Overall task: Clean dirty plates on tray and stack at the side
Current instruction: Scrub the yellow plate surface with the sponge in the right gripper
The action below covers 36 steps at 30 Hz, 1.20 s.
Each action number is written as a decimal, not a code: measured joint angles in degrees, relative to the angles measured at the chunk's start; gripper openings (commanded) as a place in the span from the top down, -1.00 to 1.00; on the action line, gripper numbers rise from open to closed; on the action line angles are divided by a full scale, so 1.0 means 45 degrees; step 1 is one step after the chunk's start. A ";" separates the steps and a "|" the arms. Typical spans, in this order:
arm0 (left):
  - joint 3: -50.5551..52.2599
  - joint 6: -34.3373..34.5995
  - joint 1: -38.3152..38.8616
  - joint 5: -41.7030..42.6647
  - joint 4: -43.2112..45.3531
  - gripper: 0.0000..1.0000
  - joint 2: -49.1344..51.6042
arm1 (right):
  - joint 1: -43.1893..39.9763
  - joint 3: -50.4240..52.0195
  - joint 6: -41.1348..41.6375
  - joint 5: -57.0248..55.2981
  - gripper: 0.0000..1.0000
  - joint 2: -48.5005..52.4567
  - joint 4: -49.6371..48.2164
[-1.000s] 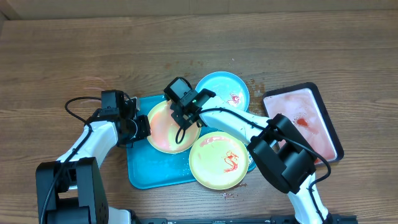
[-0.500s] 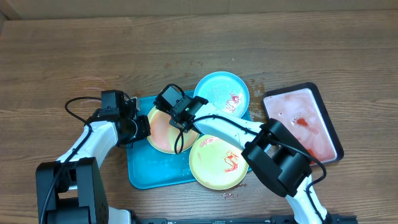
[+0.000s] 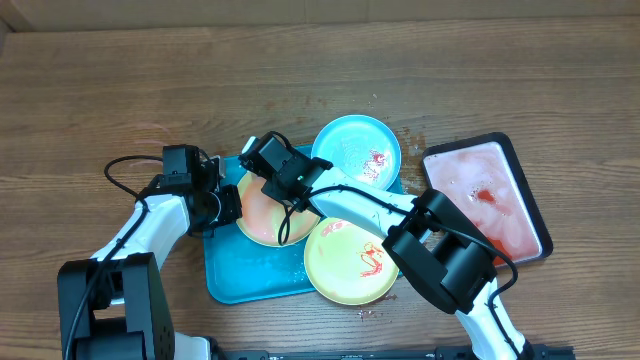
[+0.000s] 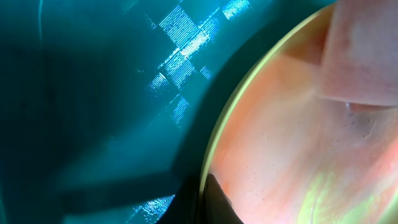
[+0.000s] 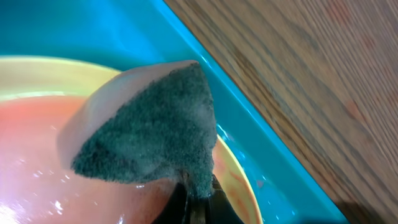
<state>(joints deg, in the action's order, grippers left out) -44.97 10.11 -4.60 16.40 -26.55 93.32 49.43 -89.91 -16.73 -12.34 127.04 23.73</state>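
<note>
The right claw point(image 5: 198, 202) is clamped on a wedge of sponge point(image 5: 149, 130) with a grey-green scouring face and a pale back. It sits at the far rim of a pale yellow-green round plastic plate point(image 3: 268, 215) smeared orange-pink. The left claw point(image 3: 228, 206) is closed on that plate's left rim. The plate lies in the turquoise rectangular plastic tray point(image 3: 232, 275), beside a second yellow-green plate point(image 3: 350, 262) and a light blue plate point(image 3: 352, 150), on the brown wood-grain worktop point(image 3: 420, 60).
</note>
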 measured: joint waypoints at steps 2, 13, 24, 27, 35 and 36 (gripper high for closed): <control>0.0000 0.0000 0.0000 0.0000 0.0000 0.91 -0.0005 | 0.0010 0.0000 -0.0010 0.0481 0.93 0.0000 -0.0063; 0.0000 0.0000 0.0000 -0.0005 0.0000 0.92 0.0000 | 0.0010 0.0000 0.0369 0.3997 0.93 0.0000 -0.0126; 0.0000 0.0000 0.0000 -0.0005 -0.0005 0.91 0.0000 | -0.0170 0.0005 0.1666 0.3283 0.93 0.0092 -0.0753; 0.0000 0.0000 0.0000 -0.0005 -0.0005 0.91 0.0000 | -0.0403 0.0005 0.1787 0.2914 0.93 0.0219 -0.0763; 0.0000 0.0000 0.0024 0.0087 0.0141 0.91 0.0019 | -0.1078 -0.0199 0.1962 0.1841 0.93 0.0228 0.0296; 0.0000 0.0000 0.0044 0.0112 0.0151 0.91 0.0024 | -0.1073 -0.0238 0.1972 0.1661 0.93 0.0223 0.0437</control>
<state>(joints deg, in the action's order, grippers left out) -44.97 10.11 -4.40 16.91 -25.87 93.43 44.60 -90.98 -7.86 -4.86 128.05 25.69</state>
